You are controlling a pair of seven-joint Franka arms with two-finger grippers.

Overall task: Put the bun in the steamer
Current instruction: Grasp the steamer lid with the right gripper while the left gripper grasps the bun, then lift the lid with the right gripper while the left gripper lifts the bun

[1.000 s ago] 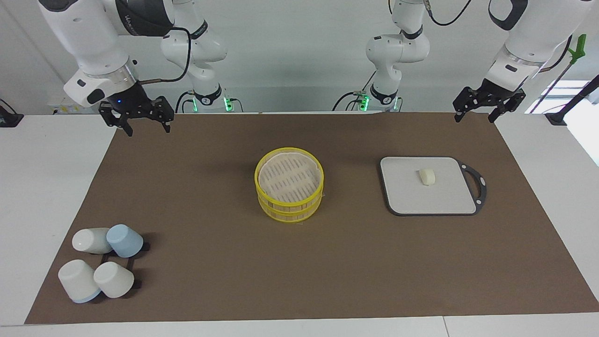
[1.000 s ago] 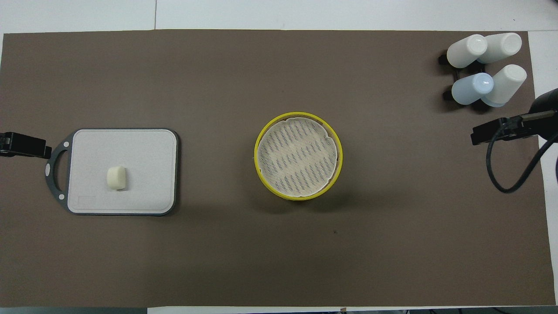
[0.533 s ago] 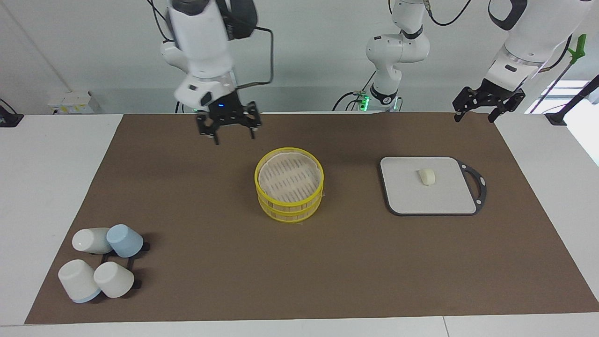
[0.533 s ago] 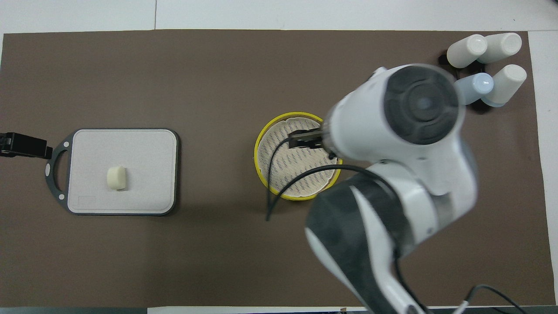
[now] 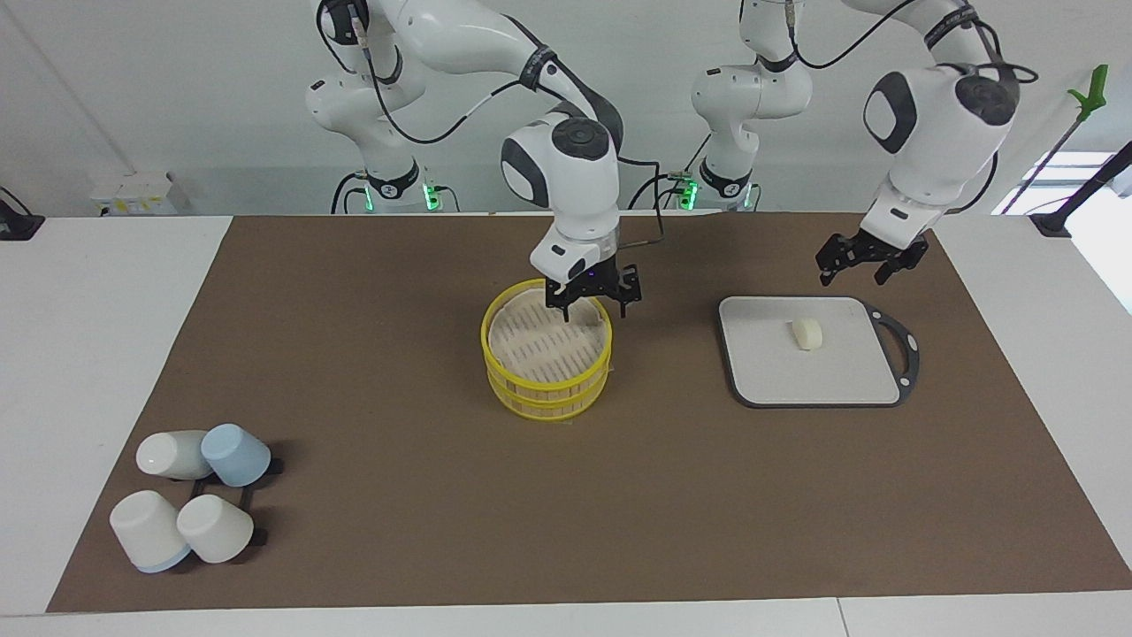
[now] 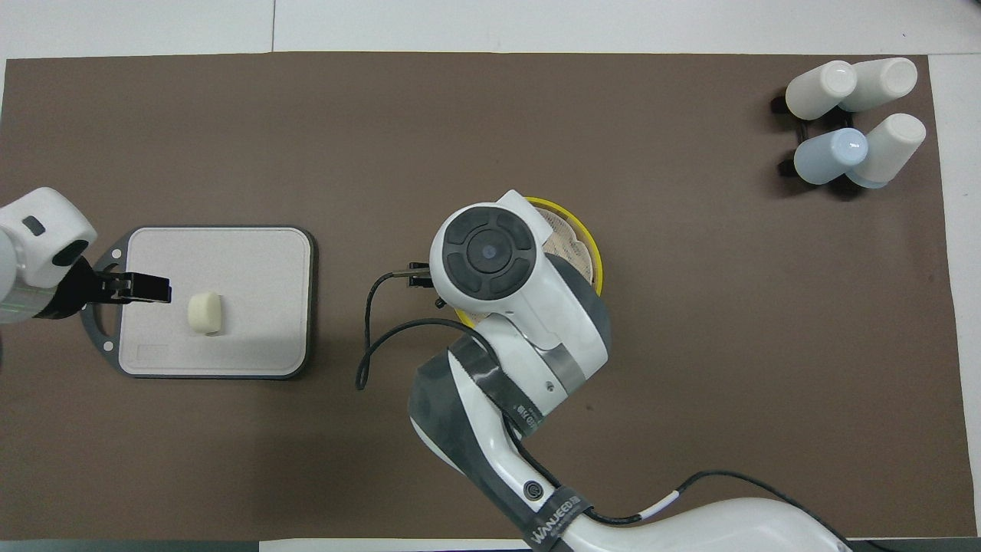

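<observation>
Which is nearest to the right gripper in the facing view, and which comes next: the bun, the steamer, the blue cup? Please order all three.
Measured from the right gripper:
1. The steamer, directly under it at the table's middle.
2. The bun, on the grey board toward the left arm's end.
3. The blue cup, toward the right arm's end, farthest from the robots.

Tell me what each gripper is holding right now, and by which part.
Nothing is held. The right gripper is open over the steamer's rim; the left gripper is open above the grey board, where the bun lies untouched.
</observation>
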